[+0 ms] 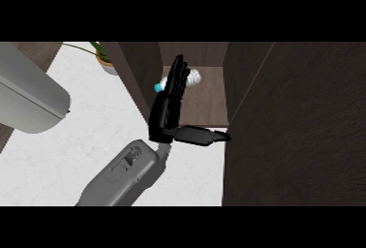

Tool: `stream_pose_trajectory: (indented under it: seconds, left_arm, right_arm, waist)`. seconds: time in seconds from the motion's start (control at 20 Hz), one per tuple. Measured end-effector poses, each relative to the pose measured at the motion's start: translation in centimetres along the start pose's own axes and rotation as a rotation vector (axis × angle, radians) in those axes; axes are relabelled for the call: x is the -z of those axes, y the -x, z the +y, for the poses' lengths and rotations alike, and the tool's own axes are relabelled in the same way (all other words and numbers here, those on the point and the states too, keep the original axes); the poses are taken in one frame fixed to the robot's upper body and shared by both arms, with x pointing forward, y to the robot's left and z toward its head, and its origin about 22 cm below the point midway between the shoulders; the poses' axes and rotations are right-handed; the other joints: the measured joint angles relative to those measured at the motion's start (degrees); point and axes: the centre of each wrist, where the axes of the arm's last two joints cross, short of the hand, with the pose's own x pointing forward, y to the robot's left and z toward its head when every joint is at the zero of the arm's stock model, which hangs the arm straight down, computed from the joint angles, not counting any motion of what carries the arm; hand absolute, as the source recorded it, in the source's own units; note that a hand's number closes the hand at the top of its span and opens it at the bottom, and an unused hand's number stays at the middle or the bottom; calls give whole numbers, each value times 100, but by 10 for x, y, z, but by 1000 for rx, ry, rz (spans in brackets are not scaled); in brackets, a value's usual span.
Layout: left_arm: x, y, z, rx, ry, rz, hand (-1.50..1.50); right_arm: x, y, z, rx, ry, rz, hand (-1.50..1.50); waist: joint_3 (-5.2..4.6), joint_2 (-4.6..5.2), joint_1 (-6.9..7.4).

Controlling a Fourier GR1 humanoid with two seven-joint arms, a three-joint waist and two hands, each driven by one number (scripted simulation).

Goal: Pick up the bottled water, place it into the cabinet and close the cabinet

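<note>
One open hand (pixel 170 99) beside bottled water (pixel 187 77) w/in cabinet (pixel 286 145).

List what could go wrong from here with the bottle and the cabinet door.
1. The bottled water lies on its side on the cabinet shelf, so it may roll as the robot hand pulls away.
2. The open fingers reach in beside the bottle and could drag it toward the shelf's front edge.
3. The cabinet door stands open, and the thumb near its edge may catch on it.
</note>
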Motion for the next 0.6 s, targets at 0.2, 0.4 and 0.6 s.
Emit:
stream_pose_trajectory:
  seconds: [0.2, 0.4, 0.6]
  left_arm:
    - [-31, -9, 8, -28, -3, 15, -150]
    - [-58, -15, 17, -42, -5, 16, -150]
    - [-84, -23, 31, -43, -24, 17, -150]
  right_arm:
    - [4, 1, 1, 7, -27, 6, -150]
    - [10, 3, 7, 59, -153, 46, 150]
    - [14, 4, 11, 94, -267, 73, 150]
  waist:
    - [0, 7, -19]
    - [-2, 13, -3]
    - [-3, 12, -20]
